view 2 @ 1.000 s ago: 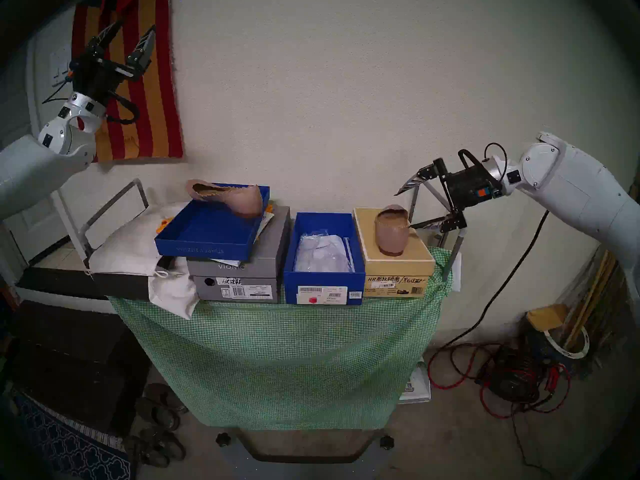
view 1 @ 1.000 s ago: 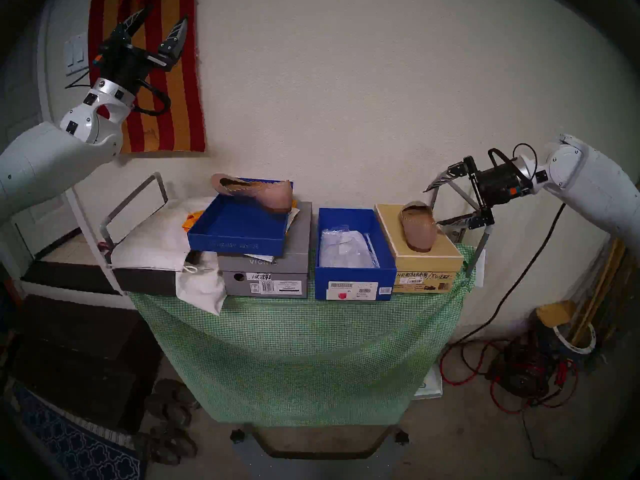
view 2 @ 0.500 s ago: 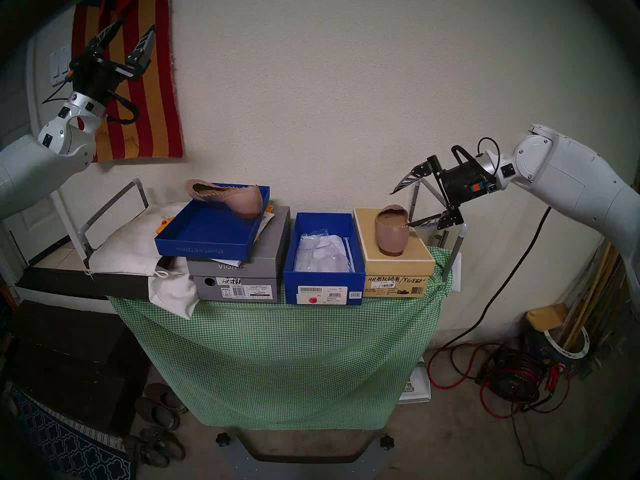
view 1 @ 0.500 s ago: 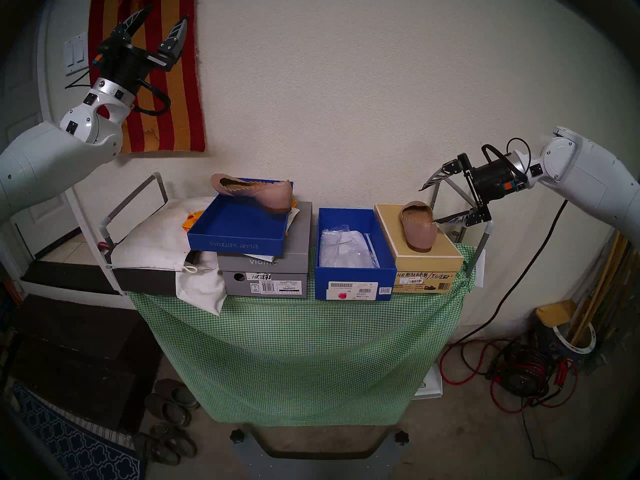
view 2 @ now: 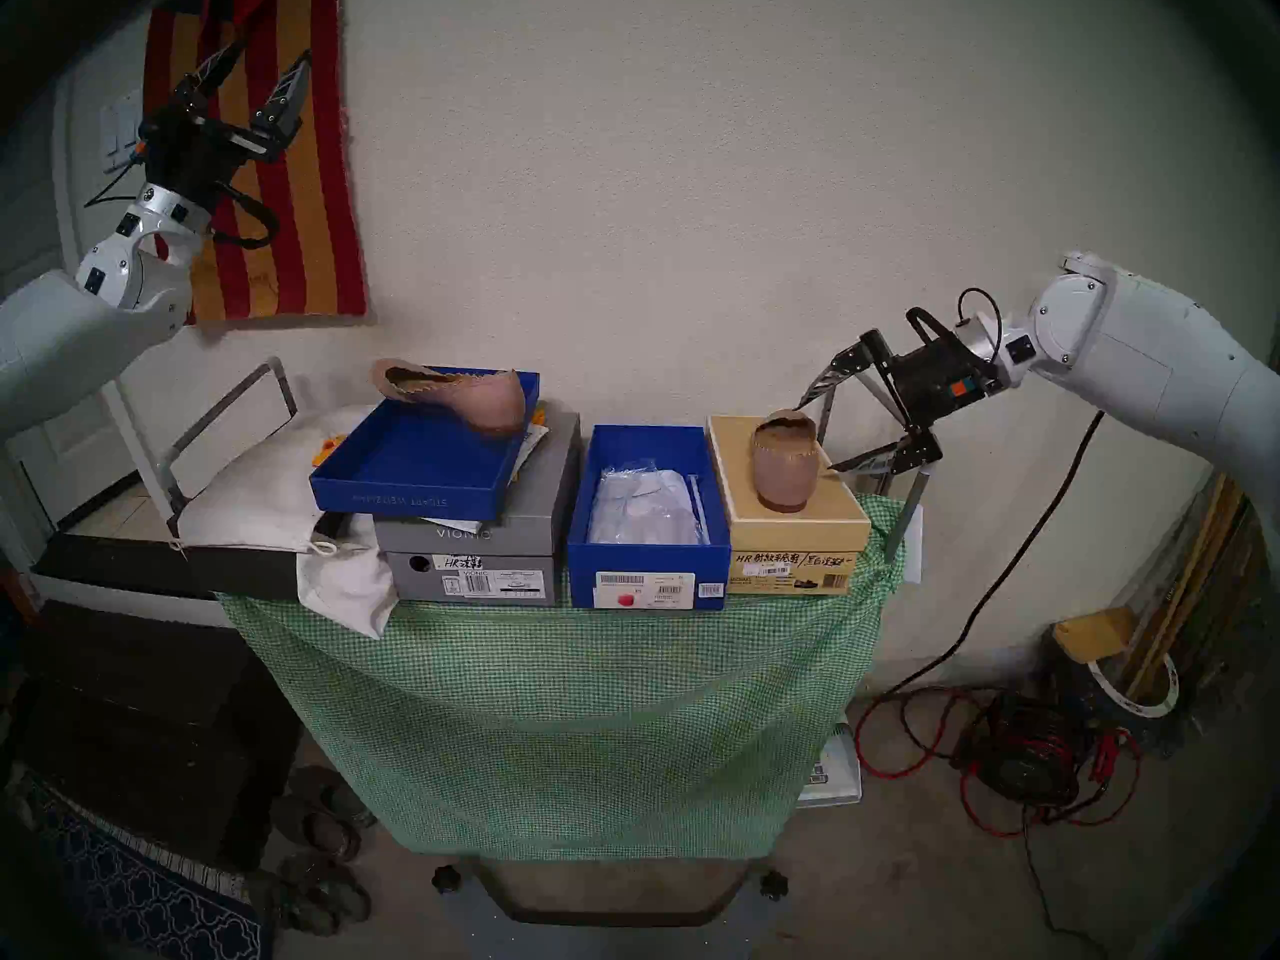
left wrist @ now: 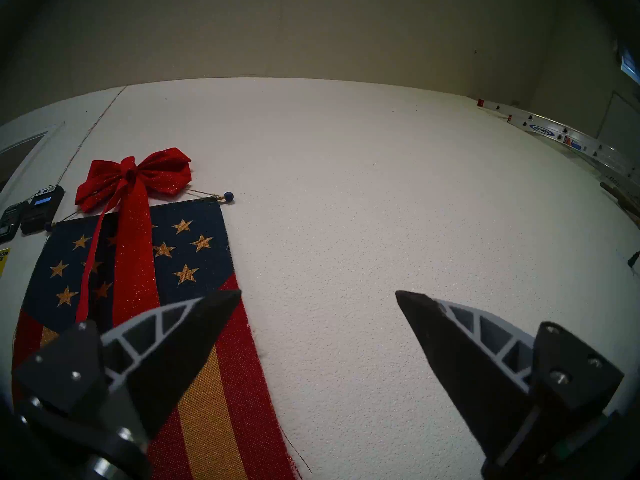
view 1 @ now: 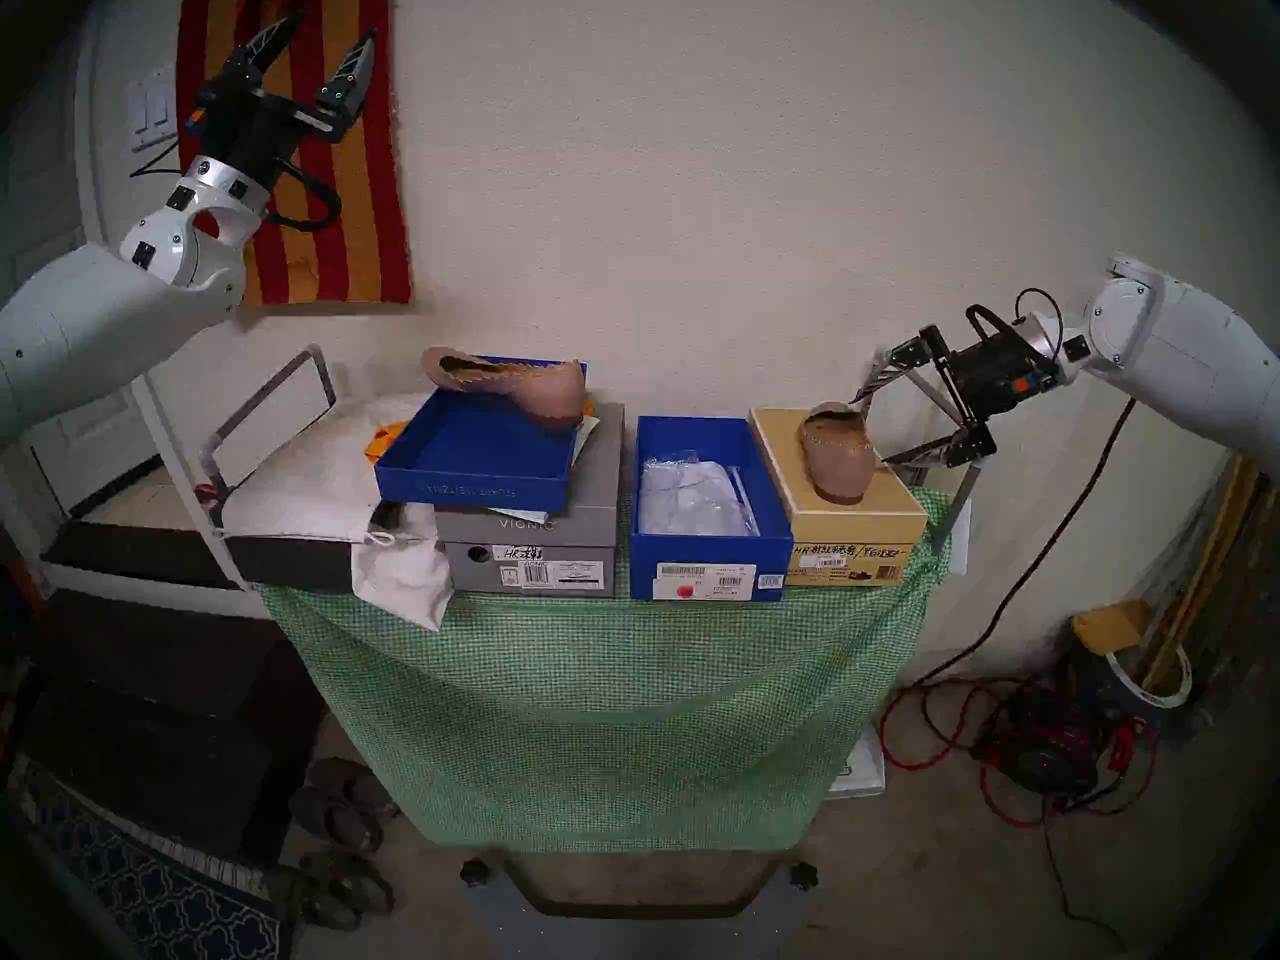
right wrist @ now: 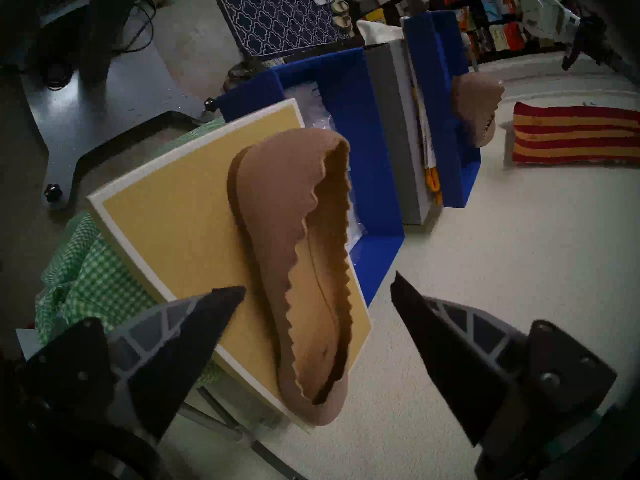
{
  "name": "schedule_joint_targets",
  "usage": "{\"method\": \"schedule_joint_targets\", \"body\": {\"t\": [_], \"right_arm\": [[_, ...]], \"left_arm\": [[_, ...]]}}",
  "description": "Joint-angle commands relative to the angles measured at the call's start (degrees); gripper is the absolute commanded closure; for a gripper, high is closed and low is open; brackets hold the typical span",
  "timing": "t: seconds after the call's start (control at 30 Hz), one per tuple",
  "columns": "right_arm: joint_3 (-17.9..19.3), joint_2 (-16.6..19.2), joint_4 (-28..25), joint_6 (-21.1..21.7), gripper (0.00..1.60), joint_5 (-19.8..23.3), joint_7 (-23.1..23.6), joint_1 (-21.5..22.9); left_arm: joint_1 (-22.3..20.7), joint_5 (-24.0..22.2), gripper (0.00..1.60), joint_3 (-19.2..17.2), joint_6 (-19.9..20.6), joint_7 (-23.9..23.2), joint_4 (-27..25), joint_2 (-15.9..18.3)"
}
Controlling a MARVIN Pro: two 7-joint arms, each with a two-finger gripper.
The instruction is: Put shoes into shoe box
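While the right tool is spread wide, empty, around the heel of the shoe on the tan box, the shoe could be nudged off the far edge instead of being carried to the blue box; the left tool is parked open.

green-checked table, grey box, shoe box, tan box

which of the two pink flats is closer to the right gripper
The flat on the tan box: the open right gripper brackets its heel end. The other flat sits far off on the shallow blue lid tray.
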Motion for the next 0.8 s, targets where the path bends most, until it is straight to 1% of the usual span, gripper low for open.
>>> {"method": "schedule_joint_targets", "body": {"t": [0.0,0.03,0.1,0.13,0.17,0.2,0.3,0.37,0.4,0.43,0.47,0.5,0.53,0.57,0.6,0.63,0.67,0.7,0.73,0.77], "right_arm": [[-3.9,-0.4,-0.6,0.1,0.08,1.3,6.0,3.5],[-4.6,-0.6,-0.8,0.1,0.17,1.4,5.9,3.6],[-5.8,-1.0,-1.1,0.1,0.27,2.2,6.8,4.1],[-6.7,-1.2,-1.2,0.1,0.43,1.9,5.2,4.3],[-7.1,-1.5,-1.2,0.1,0.70,2.4,6.0,4.5],[-7.6,-1.7,-1.2,0.1,0.82,2.7,6.0,4.7],[-9.3,-2.5,-1.5,0.1,0.92,3.8,6.0,5.6],[-9.7,-2.6,-1.6,0.1,0.90,4.0,6.0,5.8],[-10.8,-3.2,-1.5,0.1,0.85,4.6,5.9,6.3],[-11.4,-3.4,-1.5,0.1,0.84,4.9,6.0,6.6],[-11.4,-3.4,-1.5,0.1,0.84,4.9,6.0,6.6],[-12.8,-3.8,-1.7,0.1,0.85,4.9,5.6,7.2],[-13.2,-4.0,-1.8,0.1,0.89,5.4,6.2,7.4],[-13.2,-4.0,-1.8,0.1,0.89,5.4,6.2,7.4],[-13.9,-4.1,-2.0,0.1,0.95,5.6,5.8,7.7],[-14.9,-4.6,-2.1,0.1,1.17,6.0,6.0,8.4],[-15.4,-4.9,-2.2,0.1,1.60,6.1,6.2,8.9],[-16.3,-5.4,-2.6,0.1,1.60,5.2,6.2,9.8],[-16.3,-5.4,-2.6,0.1,1.60,5.2,6.2,9.8],[-16.8,-5.8,-2.9,0.1,1.60,4.0,5.9,10.4]], "left_arm": [[-0.1,0.0,0.00,-0.1,0.0,0.0,0.1,-0.1],[-0.1,0.0,0.00,-0.1,0.0,0.0,0.1,-0.1],[-0.1,0.0,0.00,-0.1,0.0,0.0,0.1,-0.1],[-0.1,0.0,0.00,-0.1,0.0,0.0,0.1,-0.1],[-0.2,0.0,0.00,0.0,0.0,0.0,0.1,-0.1],[-0.2,0.0,0.00,0.0,0.0,0.0,0.1,-0.1],[-0.2,0.0,0.00,0.0,0.0,0.0,0.1,-0.1],[-0.2,0.0,0.00,0.0,0.0,0.0,0.1,-0.1],[-0.2,0.0,0.00,0.0,0.0,0.0,0.1,-0.1],[-0.2,0.0,0.00,0.0,0.0,0.0,0.1,-0.1],[-0.2,0.0,0.00,0.0,0.0,0.0,0.1,-0.1],[-0.2,0.0,0.00,0.0,0.0,0.0,0.1,-0.1],[-0.2,0.0,0.00,0.0,0.0,0.0,0.1,-0.1],[-0.2,0.0,0.00,0.0,0.0,0.0,0.1,-0.1],[-0.2,0.0,0.00,0.0,0.0,0.0,0.1,-0.1],[-0.2,0.0,0.00,0.0,0.0,0.0,0.1,-0.1],[-0.2,0.0,0.00,0.0,0.0,0.0,0.1,-0.1],[-0.2,0.0,0.00,0.0,0.0,0.0,0.1,-0.1],[-0.2,0.0,0.00,0.0,0.0,0.0,0.1,-0.1],[-0.2,0.0,0.00,0.0,0.0,0.0,0.1,-0.1]]}}
